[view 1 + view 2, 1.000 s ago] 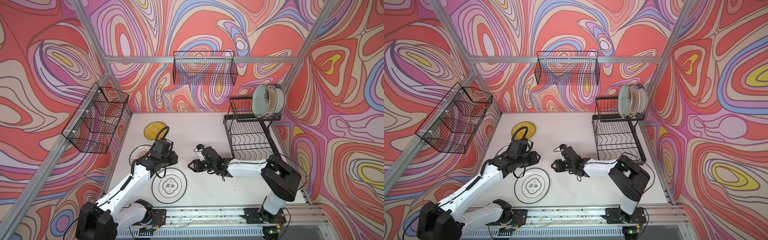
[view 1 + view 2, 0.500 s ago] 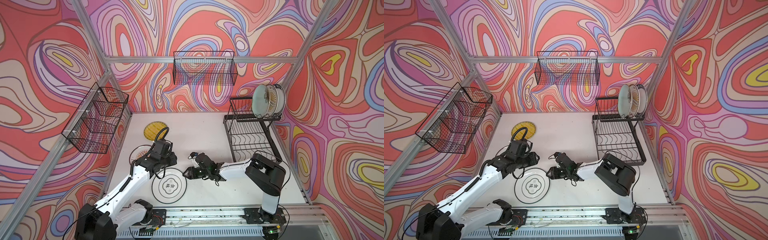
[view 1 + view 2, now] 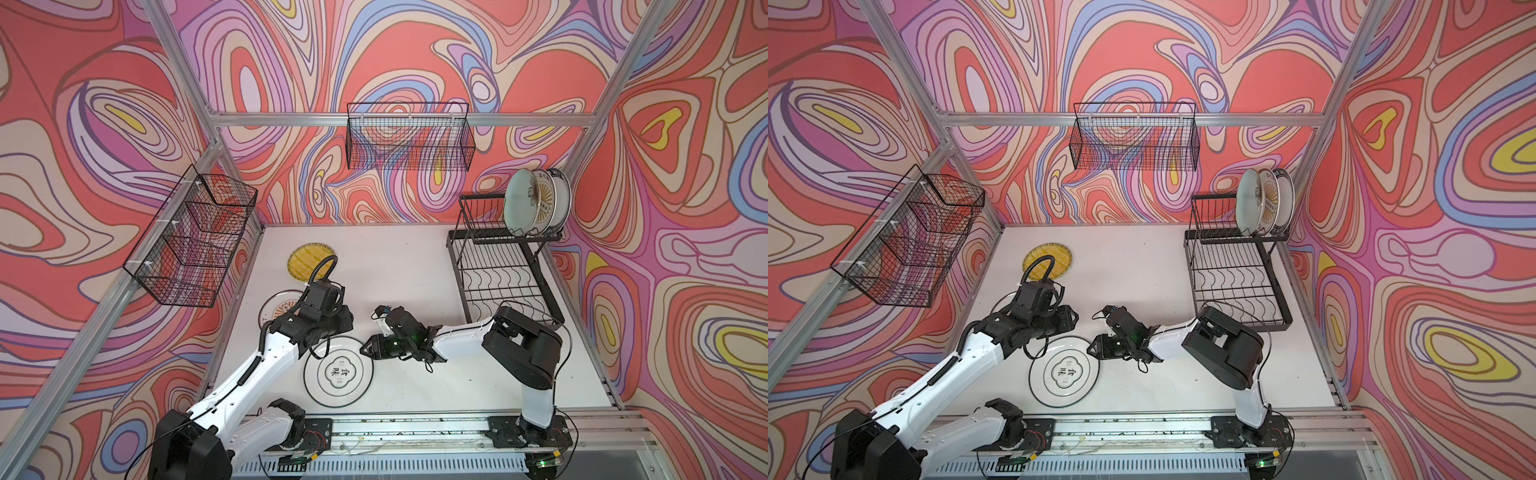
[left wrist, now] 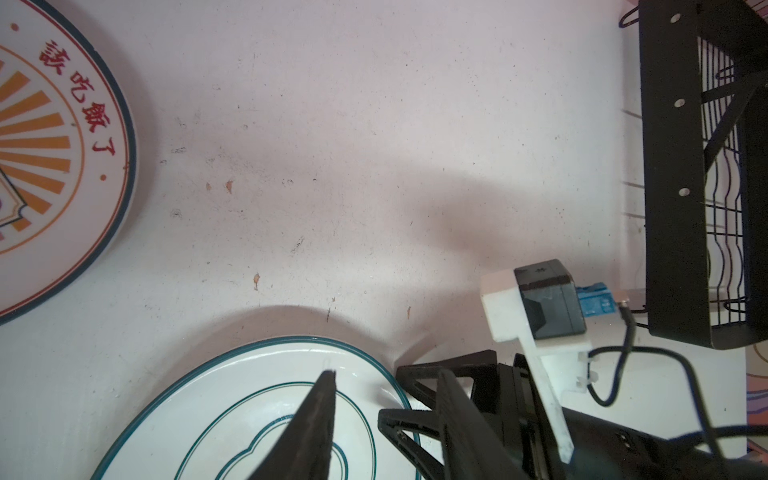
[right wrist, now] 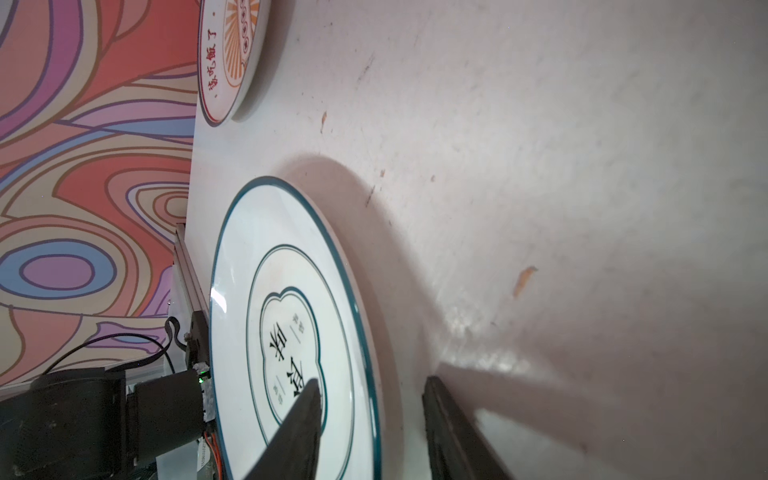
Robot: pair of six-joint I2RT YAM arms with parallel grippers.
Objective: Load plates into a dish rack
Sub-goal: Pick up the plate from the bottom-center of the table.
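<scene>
Right wrist view puts the right jaws partly open astride the rim of the white plate with Chinese characters (image 5: pixel 291 291), one jaw over its face and the other over the bare table (image 5: pixel 582 166) outside the rim. Nothing is pinched yet, and I cannot tell whether either jaw touches the china. That straddle looks meant for an edge pinch, since a plate lying flat offers no other hold. The left wrist view shows the left jaws partly open too and holding nothing, one tip well above the same plate's rim and the other off its edge. There is no contact there, and I judge they are not placed to steady or tip the plate for the other arm. In both top views the right arm (image 3: pixel 461 338) meets the plate at its 2 o'clock edge and the left arm (image 3: pixel 266 365) is above it at 11 o'clock, with the plate at about 8 o'clock on the table. A sunburst plate (image 3: pixel 270 309) lies flat at 9 o'clock, partly under the left arm, with the yellow plate (image 3: pixel 311 262) near it at 10 o'clock. The dish rack (image 3: pixel 505 272) stands at 2 o'clock by the wall. Three plates (image 3: pixel 536 201) stand on edge in its upper tier, and its wavy lower slots are bare, so roughly half the load is racked.
</scene>
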